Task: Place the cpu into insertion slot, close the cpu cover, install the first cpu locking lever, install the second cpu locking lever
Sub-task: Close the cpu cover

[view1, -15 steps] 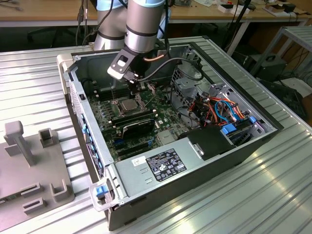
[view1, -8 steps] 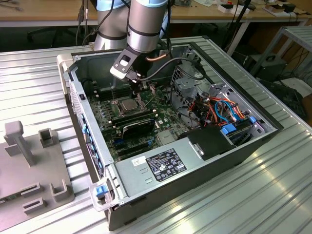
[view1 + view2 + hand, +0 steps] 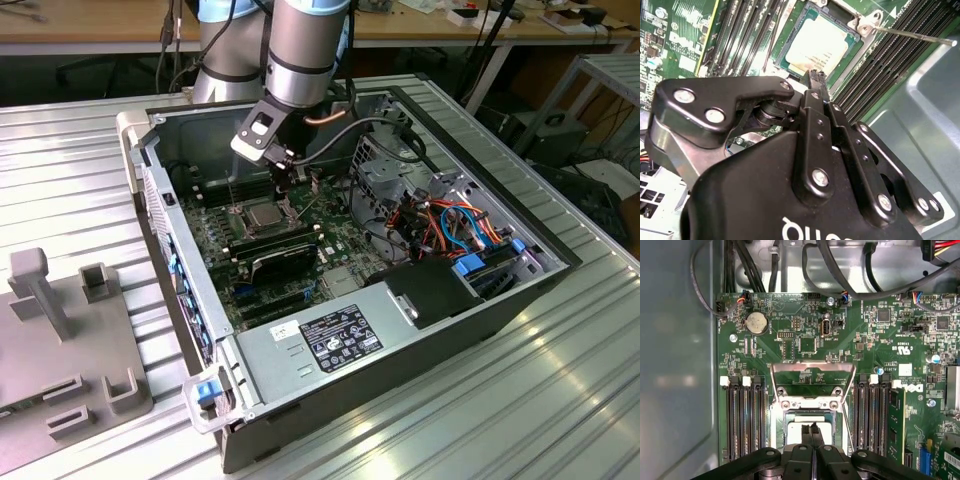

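Green motherboard (image 3: 880, 347), printed cpu (image 3: 815, 47) below pincer (image 3: 810, 428)

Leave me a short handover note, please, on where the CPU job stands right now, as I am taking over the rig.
Tool: shut, holding nothing, right over the cpu; whether it touches the chip cannot be told.
Cpu: lying in the insertion slot on the green motherboard.
Cpu cover: swung open, away from the slot.
Locking lever: unlatched, sticking out free beside the slot.
Done: cpu placed in the slot.
Left: the cover is not closed, and neither lever is installed.
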{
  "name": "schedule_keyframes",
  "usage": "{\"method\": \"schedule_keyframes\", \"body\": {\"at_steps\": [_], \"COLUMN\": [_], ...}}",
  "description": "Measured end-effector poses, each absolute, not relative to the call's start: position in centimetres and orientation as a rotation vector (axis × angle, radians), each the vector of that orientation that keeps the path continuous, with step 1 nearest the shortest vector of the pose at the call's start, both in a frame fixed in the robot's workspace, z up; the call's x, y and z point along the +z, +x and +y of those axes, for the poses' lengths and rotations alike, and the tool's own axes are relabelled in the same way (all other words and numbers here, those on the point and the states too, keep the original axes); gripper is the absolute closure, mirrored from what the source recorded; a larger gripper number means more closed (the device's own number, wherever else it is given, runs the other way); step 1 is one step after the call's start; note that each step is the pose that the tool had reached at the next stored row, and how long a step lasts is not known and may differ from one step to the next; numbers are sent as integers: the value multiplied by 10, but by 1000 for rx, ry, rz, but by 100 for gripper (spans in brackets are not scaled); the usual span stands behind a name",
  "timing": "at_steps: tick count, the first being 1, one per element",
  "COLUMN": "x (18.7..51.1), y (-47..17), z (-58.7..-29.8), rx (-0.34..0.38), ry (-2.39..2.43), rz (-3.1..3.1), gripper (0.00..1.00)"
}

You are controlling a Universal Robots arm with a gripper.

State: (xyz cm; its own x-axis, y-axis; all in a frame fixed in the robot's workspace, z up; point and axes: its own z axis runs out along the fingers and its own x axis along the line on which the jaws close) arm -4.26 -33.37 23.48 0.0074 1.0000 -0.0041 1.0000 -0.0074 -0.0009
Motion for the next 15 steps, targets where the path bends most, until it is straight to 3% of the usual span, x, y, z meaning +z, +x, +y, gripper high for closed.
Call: {"method": "schedule_keyframes", "body": {"at_steps": [15], "x": [236], "y": [-29], "z": [-334], "rx": [-6], "ry": [2228], "rz": [2211], "gripper": [89]}}
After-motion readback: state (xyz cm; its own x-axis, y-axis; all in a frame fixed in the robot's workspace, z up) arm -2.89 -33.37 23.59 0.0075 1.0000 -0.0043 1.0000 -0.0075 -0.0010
